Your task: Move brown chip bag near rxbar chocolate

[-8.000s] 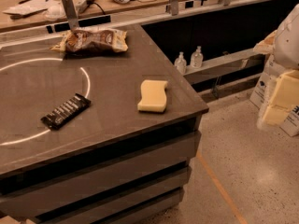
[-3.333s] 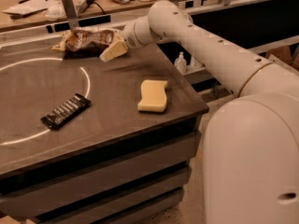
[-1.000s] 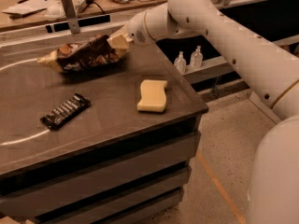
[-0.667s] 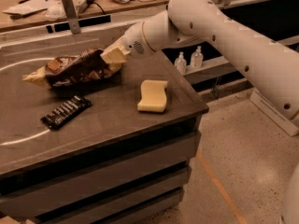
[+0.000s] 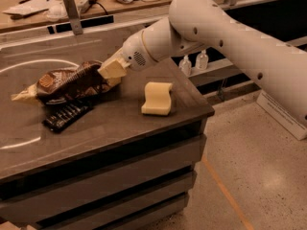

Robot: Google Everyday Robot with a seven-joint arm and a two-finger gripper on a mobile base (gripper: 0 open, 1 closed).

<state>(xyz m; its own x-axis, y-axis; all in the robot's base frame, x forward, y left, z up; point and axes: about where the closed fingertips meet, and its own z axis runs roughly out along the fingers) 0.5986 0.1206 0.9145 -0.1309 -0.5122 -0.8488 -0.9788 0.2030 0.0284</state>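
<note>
So the brown chip bag (image 5: 67, 83) is over toward the left edge of the table (image 5: 120, 128), tilted, with its pale tip pointing left. The rxbar chocolate (image 5: 67, 115) lies right in front of it, back edge hidden under the bag, can't tell if they touch. The end effector (image 5: 111, 73) is half open, letting go of the bag's right end, around mid-table. A yellow sponge (image 5: 157, 98) lies nearer the front right corner, on its own.

One crinkly dark-brown chip bag (image 5: 67, 83), one flat black bar (image 5: 67, 115), one yellow sponge (image 5: 157, 98), two clear bottles (image 5: 185, 65), one gripper (image 5: 111, 73) mid-left, letting go of that bag.
</note>
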